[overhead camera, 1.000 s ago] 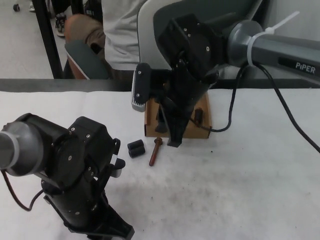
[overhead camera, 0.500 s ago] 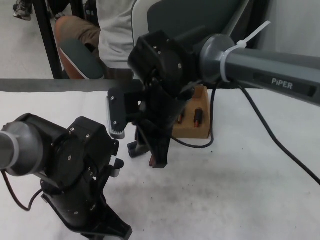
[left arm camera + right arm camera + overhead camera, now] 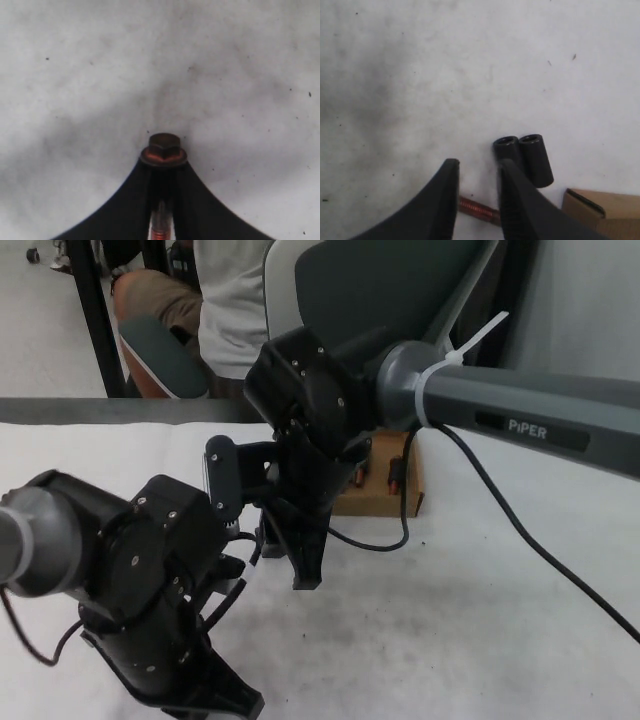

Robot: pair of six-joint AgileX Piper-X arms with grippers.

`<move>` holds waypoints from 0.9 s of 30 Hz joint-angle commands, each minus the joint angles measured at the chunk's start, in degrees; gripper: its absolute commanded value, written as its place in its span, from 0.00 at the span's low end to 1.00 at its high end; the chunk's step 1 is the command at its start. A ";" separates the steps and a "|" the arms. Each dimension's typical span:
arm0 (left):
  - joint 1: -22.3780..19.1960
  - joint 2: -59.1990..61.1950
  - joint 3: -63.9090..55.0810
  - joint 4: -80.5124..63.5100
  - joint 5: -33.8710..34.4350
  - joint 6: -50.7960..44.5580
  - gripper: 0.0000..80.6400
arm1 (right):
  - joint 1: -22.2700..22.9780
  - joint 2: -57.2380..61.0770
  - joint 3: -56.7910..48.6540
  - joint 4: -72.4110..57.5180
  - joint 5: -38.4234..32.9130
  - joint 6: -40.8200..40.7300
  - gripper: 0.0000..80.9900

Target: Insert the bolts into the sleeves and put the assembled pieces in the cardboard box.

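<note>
At table's (image 3: 500,620) far edge, finds pieces (image 3: 395,472) in cardboard box (image 3: 385,502); left end effector (image 3: 163,167) clenched on bolt (image 3: 163,146), right end effector (image 3: 478,165) parted above loose bolt (image 3: 479,210); sleeves (image 3: 536,160) unfilled.

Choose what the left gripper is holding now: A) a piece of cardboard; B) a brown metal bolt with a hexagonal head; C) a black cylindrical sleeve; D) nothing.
B: the left gripper is shut on the brown hexagonal-head metal bolt, whose head sticks out past the fingertips.
</note>
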 commanded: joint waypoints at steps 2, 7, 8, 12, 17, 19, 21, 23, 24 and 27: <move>0.26 -3.72 3.03 -0.37 -2.19 -3.54 0.01 | -0.51 -0.13 -0.59 -1.74 -0.42 -0.52 0.33; 0.26 -14.63 8.00 -5.96 -2.41 -7.10 0.01 | -1.95 -0.13 -0.59 -2.31 -0.42 0.20 0.33; 0.26 -17.23 8.99 -7.23 -2.39 -7.82 0.01 | -2.22 -0.13 -0.59 -2.31 -0.42 0.47 0.33; 0.26 -27.17 11.71 -10.67 -2.39 -9.66 0.01 | -2.85 -0.13 -0.59 -2.31 -0.42 0.57 0.33; 0.26 -37.26 12.20 -11.34 -2.39 -9.66 0.01 | -2.83 -0.13 -0.59 -3.72 -0.42 2.67 0.33; 0.26 -40.82 12.20 -11.34 -2.23 -9.66 0.01 | -2.83 -0.13 -0.59 -4.50 -0.42 3.04 0.33; 0.26 -43.81 12.20 -11.34 -2.23 -9.66 0.01 | -2.83 0.04 -0.59 -4.92 -0.42 3.04 0.33; 0.26 -45.83 12.20 -11.01 -2.23 -9.66 0.01 | -2.83 0.44 -0.59 -4.91 -0.42 3.04 0.33; 0.26 -46.70 12.20 -10.80 -2.23 -9.66 0.01 | -2.83 0.53 -0.59 -4.68 -0.42 3.04 0.33; 0.26 -48.18 12.20 -9.78 -2.23 -9.46 0.01 | -2.83 1.09 -0.59 -4.36 -0.42 3.04 0.33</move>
